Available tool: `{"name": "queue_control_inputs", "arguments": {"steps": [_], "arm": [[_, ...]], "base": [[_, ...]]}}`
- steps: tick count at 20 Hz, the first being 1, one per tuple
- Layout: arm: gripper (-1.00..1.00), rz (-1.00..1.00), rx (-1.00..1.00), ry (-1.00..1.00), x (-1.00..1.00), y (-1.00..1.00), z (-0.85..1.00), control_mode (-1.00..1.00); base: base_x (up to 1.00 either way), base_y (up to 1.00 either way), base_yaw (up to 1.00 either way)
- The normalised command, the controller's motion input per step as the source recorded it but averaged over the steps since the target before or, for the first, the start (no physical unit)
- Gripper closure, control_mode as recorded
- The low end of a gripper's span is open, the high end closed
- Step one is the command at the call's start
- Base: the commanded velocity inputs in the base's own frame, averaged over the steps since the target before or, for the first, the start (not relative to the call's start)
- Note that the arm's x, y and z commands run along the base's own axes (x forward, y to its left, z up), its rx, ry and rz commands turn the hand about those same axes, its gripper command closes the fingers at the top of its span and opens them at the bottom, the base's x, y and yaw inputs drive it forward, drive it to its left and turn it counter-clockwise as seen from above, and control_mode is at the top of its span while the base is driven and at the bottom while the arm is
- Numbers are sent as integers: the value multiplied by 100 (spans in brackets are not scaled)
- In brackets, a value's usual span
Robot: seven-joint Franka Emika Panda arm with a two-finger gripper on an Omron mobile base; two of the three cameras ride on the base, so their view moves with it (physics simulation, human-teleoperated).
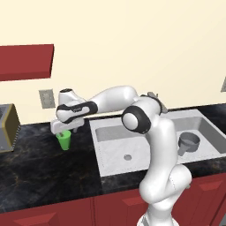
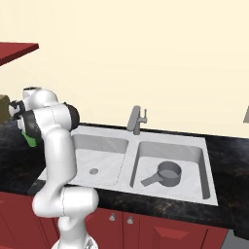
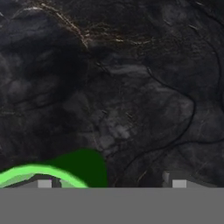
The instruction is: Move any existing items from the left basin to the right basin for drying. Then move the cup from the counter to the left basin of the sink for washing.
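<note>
My arm reaches left over the black worktop, hand pointing down. My tool sits at the rim of the green cup, left of the sink; jaws wide, grip on it undetermined. Pan lies in the right basin.

Worktop: black marbled counter, sink set into it.
On it: green cup, left of the sink.

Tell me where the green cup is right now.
The green cup stands on the black counter, left of the sink, directly under the gripper.
</note>
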Motion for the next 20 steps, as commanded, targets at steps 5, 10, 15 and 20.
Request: {"name": "queue_control_inputs", "arguments": {"steps": [5,10,15,20], "arm": [[100,0,0,0,-7,0,-13,-100],[100,0,3,-3,-26,0,-6,-100],[100,0,1,-8,-28,-3,7,-100],[100,0,0,-12,-21,-21,39,-100]], "base": [[0,0,0],[0,0,0],[0,0,0],[0,0,0]]}}
